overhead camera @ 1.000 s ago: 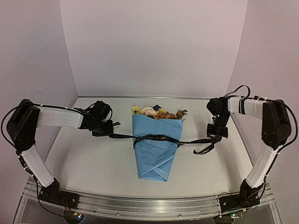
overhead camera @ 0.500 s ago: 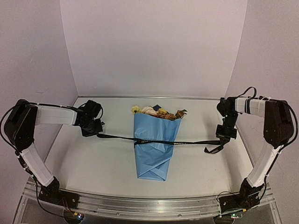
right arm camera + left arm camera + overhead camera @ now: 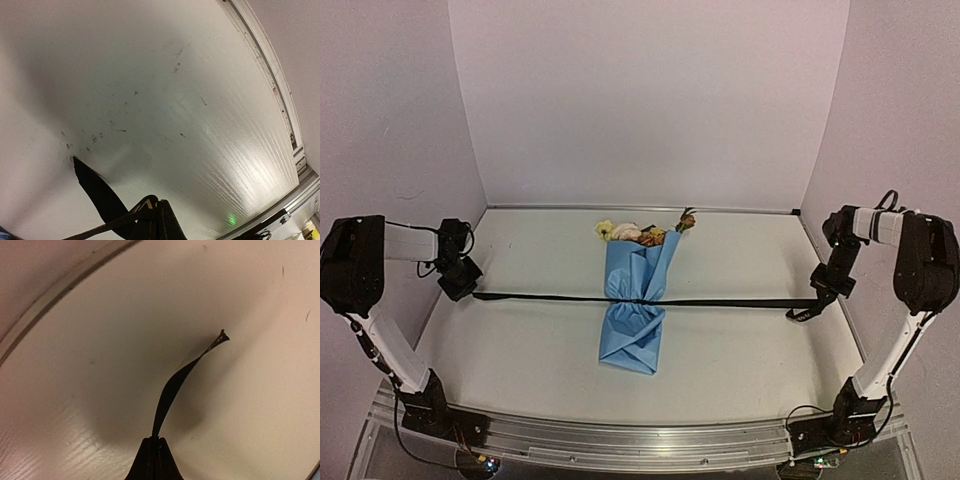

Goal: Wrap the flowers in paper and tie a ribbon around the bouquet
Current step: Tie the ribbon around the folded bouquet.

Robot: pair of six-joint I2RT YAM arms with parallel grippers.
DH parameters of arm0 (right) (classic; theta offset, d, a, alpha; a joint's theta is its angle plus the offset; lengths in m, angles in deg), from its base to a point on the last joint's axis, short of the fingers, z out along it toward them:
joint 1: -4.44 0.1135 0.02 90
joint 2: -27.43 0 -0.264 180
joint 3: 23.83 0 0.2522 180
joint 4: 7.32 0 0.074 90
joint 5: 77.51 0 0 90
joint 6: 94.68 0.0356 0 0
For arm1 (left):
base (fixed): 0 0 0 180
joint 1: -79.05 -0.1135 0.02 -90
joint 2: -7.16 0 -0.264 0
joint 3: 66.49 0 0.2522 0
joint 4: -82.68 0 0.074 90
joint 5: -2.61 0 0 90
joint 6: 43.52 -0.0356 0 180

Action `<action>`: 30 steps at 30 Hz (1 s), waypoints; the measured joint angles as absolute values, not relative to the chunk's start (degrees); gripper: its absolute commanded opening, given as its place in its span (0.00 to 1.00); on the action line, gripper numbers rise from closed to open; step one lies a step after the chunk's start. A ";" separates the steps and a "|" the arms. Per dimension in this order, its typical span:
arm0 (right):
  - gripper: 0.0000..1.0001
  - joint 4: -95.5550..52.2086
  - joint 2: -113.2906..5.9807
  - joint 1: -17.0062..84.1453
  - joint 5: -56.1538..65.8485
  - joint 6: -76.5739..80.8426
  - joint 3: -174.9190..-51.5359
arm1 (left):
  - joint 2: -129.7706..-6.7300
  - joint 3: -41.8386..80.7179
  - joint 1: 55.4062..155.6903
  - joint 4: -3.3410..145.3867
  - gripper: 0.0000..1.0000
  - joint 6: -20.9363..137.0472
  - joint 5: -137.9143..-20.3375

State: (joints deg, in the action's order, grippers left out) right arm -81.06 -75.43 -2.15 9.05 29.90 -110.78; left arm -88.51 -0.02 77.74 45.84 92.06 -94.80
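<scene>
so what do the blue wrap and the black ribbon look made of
The paper: likely thin matte paper, light blue, no shine, holding sharp folds and creases. The ribbon: probably flat woven fabric, black, dull; it lies stretched in a straight line and its free end twists limply. Weave too small to see.

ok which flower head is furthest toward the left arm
The yellow flower head, at the left end of the opening in the paper. The pale pink head sits next to it, the orange-brown head pokes out on the right.
</scene>
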 measured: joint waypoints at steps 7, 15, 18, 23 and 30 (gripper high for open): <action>0.00 -82.52 -74.72 -6.11 6.59 30.58 -110.41 | -86.81 -0.08 70.70 45.28 0.00 93.48 -92.31; 0.01 -83.32 -74.24 -6.95 5.54 30.11 -109.82 | -86.60 -1.91 70.74 46.86 0.00 91.70 -90.61; 0.16 -83.26 -74.22 -6.20 5.84 29.38 -109.80 | -86.58 -1.94 73.69 47.93 0.00 90.60 -91.56; 0.45 -83.08 -73.60 -3.92 5.64 26.45 -109.56 | -86.54 -1.92 79.08 49.01 0.31 88.67 -92.07; 0.66 -82.77 -69.71 1.70 6.62 21.09 -109.59 | -83.63 -0.82 81.93 48.44 0.74 83.77 -94.52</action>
State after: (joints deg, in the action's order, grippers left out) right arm -82.77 -69.71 1.70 6.62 21.09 -109.59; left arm -83.63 -0.82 81.93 48.44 83.77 -94.52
